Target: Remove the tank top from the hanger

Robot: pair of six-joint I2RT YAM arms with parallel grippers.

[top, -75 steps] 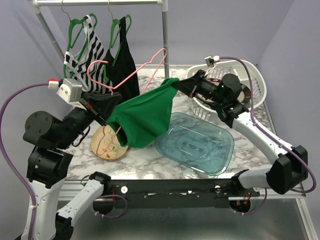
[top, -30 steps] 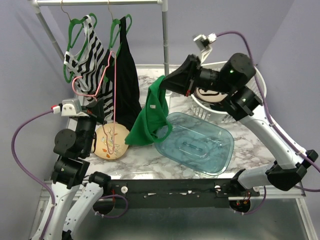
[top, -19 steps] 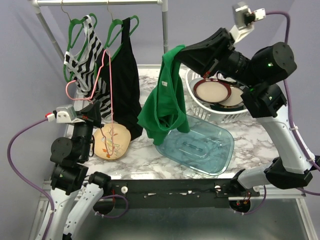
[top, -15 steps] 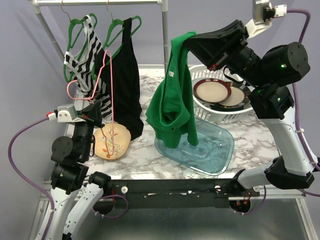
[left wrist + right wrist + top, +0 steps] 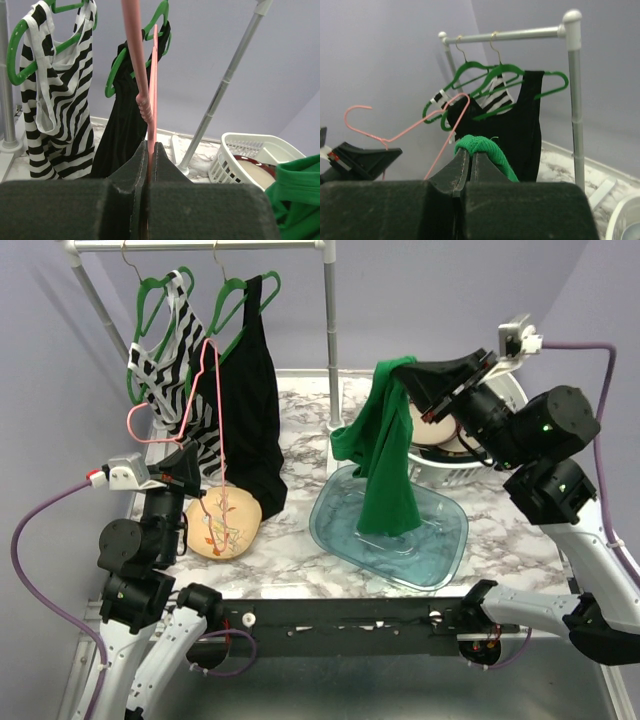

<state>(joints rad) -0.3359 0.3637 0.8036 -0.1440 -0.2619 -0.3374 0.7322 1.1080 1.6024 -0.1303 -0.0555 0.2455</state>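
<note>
The green tank top (image 5: 385,465) hangs free of the hanger from my right gripper (image 5: 408,372), which is shut on its strap (image 5: 485,148). Its hem drapes into the clear blue tub (image 5: 440,540). The bare pink hanger (image 5: 212,410) stands upright at the left, pinched in my shut left gripper (image 5: 192,462). In the left wrist view the hanger's pink wire (image 5: 151,85) rises from between the closed jaws of my left gripper (image 5: 149,146). The pink hanger also shows at the left of the right wrist view (image 5: 415,129).
A clothes rack (image 5: 328,330) at the back holds a striped top (image 5: 175,355) and a black top (image 5: 255,390) on green hangers. A white basket (image 5: 505,410) with plates sits back right. A tan patterned plate (image 5: 222,525) lies front left.
My right gripper swung the green tank top up, across to the right, then lowered it over the blue tub. The tank top came off the pink hanger, which my left gripper turned upright.
</note>
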